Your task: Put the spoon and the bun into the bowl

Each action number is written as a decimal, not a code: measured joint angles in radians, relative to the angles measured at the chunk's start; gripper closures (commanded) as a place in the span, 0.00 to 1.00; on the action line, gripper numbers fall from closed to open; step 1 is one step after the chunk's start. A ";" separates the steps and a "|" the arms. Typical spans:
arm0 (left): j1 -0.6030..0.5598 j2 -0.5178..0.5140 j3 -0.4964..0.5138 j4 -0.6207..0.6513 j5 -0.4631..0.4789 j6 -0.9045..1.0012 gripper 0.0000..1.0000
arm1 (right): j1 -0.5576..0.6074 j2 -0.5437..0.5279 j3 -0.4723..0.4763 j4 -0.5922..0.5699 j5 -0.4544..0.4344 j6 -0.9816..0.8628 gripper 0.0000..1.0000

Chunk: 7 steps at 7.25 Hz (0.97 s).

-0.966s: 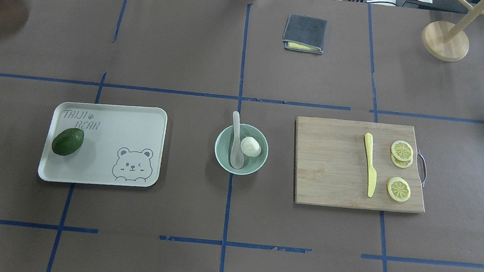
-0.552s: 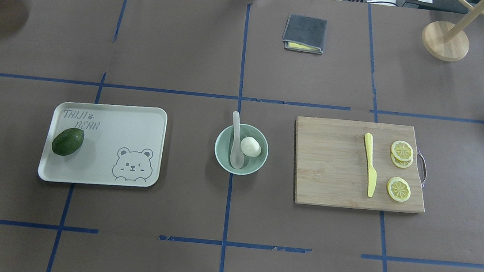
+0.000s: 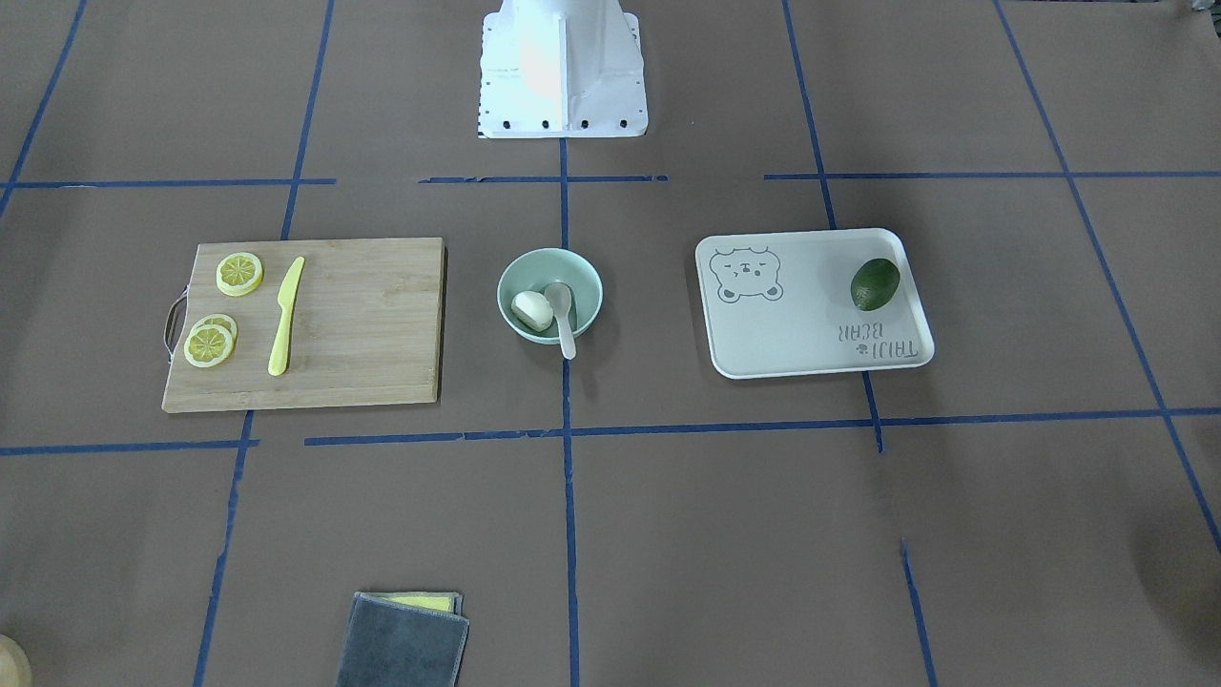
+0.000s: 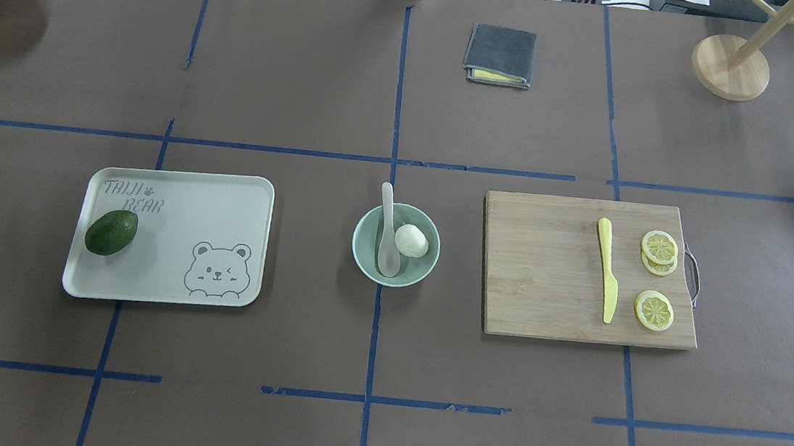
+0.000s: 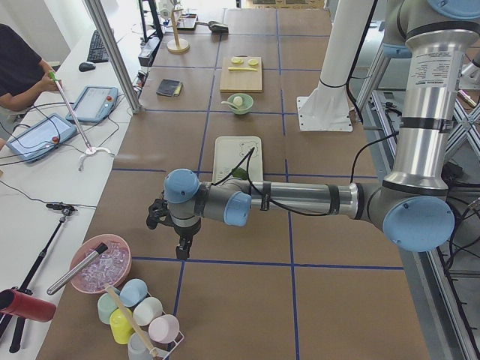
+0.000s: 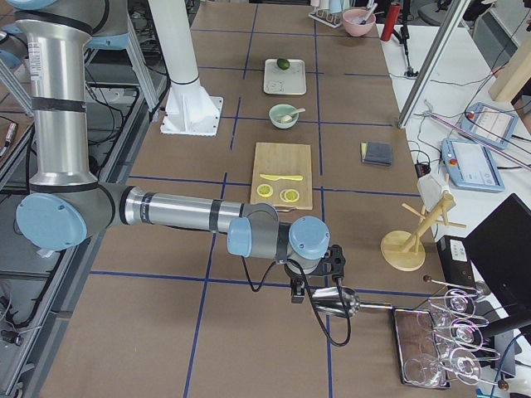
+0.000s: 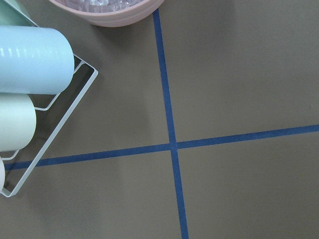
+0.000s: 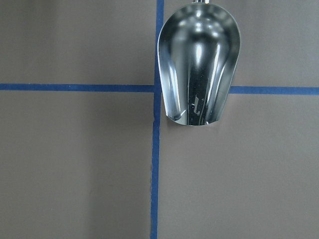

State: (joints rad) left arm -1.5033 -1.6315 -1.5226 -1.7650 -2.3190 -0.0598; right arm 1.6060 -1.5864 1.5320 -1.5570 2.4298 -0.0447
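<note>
The pale mint-green bowl point(image 4: 364, 263) stands at the table's middle, also in the front-facing view point(image 3: 584, 279). The white bun point(image 4: 411, 240) lies inside it. The translucent spoon point(image 4: 386, 240) rests with its scoop in the bowl and its handle over the far rim. Both also show in the front-facing view, the bun point(image 3: 532, 310) and the spoon point(image 3: 565, 322). My left gripper point(image 5: 182, 249) hangs far off at the table's left end. My right gripper point(image 6: 296, 292) hangs at the right end. Whether either is open or shut I cannot tell.
A white bear-print tray point(image 4: 224, 199) with an avocado point(image 4: 111, 232) lies left of the bowl. A wooden board point(image 4: 546, 266) with a yellow knife point(image 4: 606, 279) and lemon slices point(image 4: 654, 310) lies right. A metal scoop point(image 8: 198, 64) lies under the right wrist; cups point(image 7: 30, 59) lie under the left.
</note>
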 measured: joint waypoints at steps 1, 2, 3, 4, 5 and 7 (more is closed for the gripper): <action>0.000 0.003 0.000 -0.001 0.000 0.000 0.00 | 0.000 0.002 0.005 0.000 0.000 0.031 0.00; 0.000 0.005 0.000 -0.001 0.000 0.000 0.00 | 0.000 0.003 0.008 0.001 0.000 0.046 0.00; 0.000 0.005 -0.001 -0.002 0.001 0.000 0.00 | 0.000 0.004 0.009 0.001 0.000 0.051 0.00; 0.001 0.005 0.000 -0.002 0.003 0.000 0.00 | 0.000 0.005 0.010 0.001 0.000 0.053 0.00; 0.001 0.005 0.000 -0.002 0.004 0.000 0.00 | 0.000 0.005 0.011 0.001 0.000 0.054 0.00; 0.002 0.006 0.001 -0.004 0.005 0.000 0.00 | 0.000 0.006 0.011 0.002 0.000 0.054 0.00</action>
State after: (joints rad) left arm -1.5018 -1.6255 -1.5219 -1.7695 -2.3144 -0.0598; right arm 1.6061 -1.5800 1.5431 -1.5555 2.4298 0.0092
